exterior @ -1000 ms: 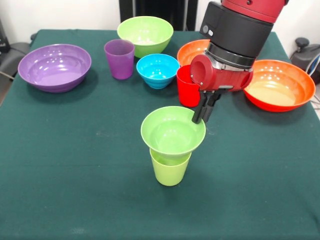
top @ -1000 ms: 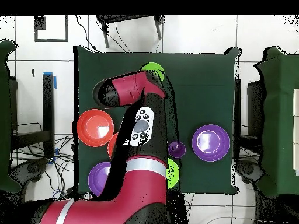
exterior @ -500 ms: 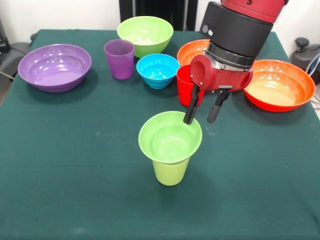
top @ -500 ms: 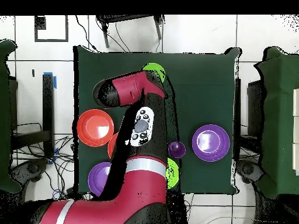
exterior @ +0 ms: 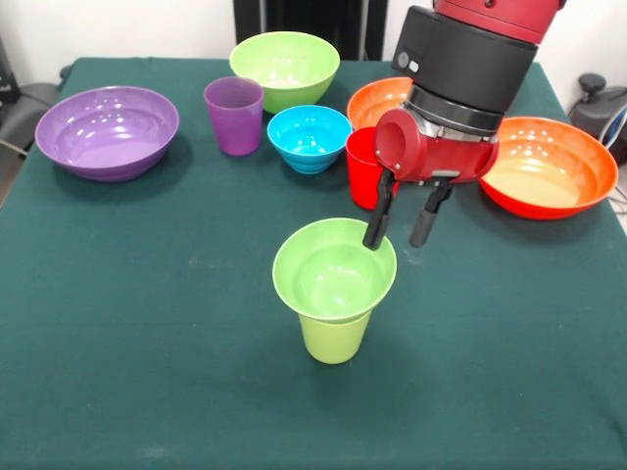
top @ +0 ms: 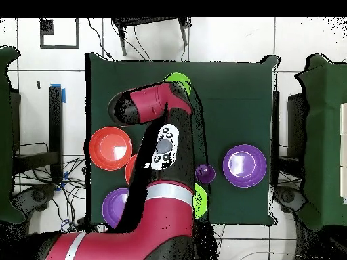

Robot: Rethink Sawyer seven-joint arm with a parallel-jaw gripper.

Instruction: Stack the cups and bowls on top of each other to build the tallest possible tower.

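The small lime-green bowl (exterior: 334, 269) sits level on the upright lime-green cup (exterior: 334, 340) at the table's middle. My gripper (exterior: 395, 241) is open just right of the bowl. One of its fingers (exterior: 377, 211) hangs at the bowl's right rim, the other stands clear over the cloth. The red cup (exterior: 363, 168) stands right behind the gripper, next to the small blue bowl (exterior: 310, 137). The purple cup (exterior: 234, 116) and the medium lime-green bowl (exterior: 285, 67) stand farther back. In the overhead view the arm (top: 159, 152) hides the gripper, and the stacked bowl (top: 179, 80) shows past its end.
A wide purple bowl (exterior: 108, 130) sits at the left. Two wide orange bowls (exterior: 544, 168) (exterior: 376, 98) sit at the right and behind the arm. The overhead view shows an orange bowl (top: 110, 147) and two purple bowls (top: 244, 165) (top: 114, 204).
My gripper was shut on the small lime-green bowl's rim and has opened. The bowl has settled level onto the lime-green cup. The gripper has since shifted slightly right.
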